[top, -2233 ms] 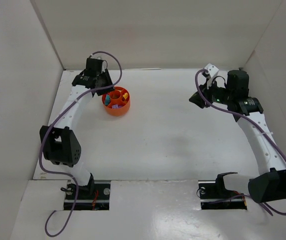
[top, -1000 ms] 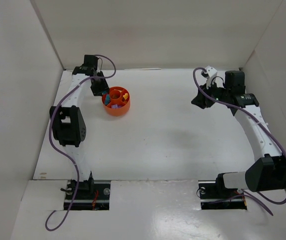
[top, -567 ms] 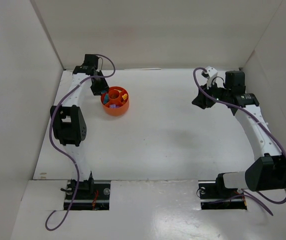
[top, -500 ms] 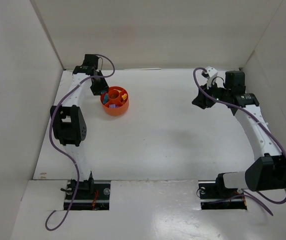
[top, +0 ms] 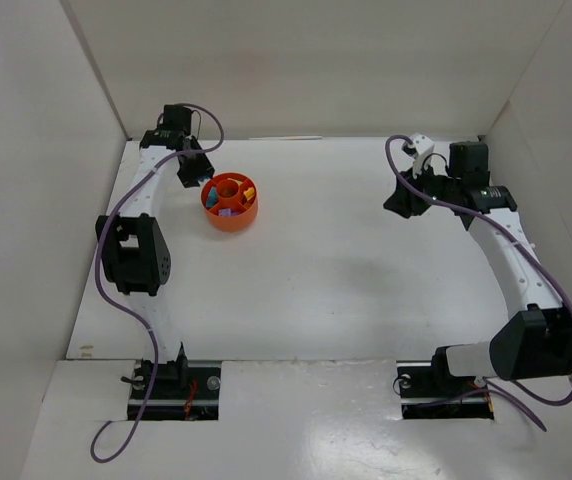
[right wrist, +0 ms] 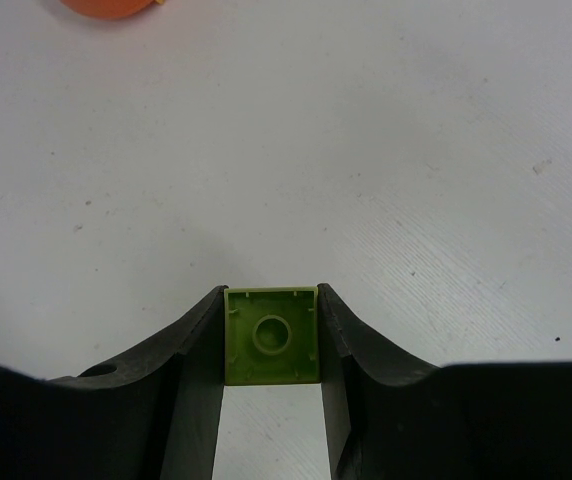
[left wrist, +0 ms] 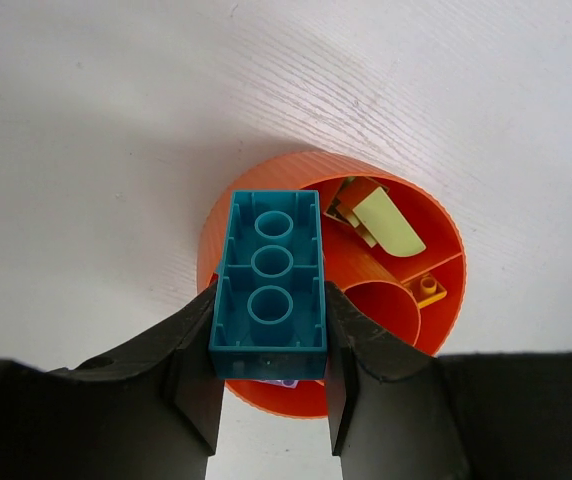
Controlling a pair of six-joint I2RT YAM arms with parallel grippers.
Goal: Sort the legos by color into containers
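- The right gripper (right wrist: 271,350) fills the 6 o'clock edge of the view, its two black jaws rising from the bottom corners and curving inward.
- A lime green lego (right wrist: 272,335), square, is pinched between the jaws, touching one at 9 o'clock and the other at 3 o'clock.
- The brick's hollow underside faces the camera, with one round tube at its centre and thin ribs along its walls.
- The white table (right wrist: 416,150) lies behind, with faint wood grain toward 4 o'clock.
- A small grey mark (right wrist: 540,167) sits toward 2 o'clock.
- A sliver of the orange dish (right wrist: 111,8) shows at 11 o'clock, cut off by the top edge and well apart from the brick.
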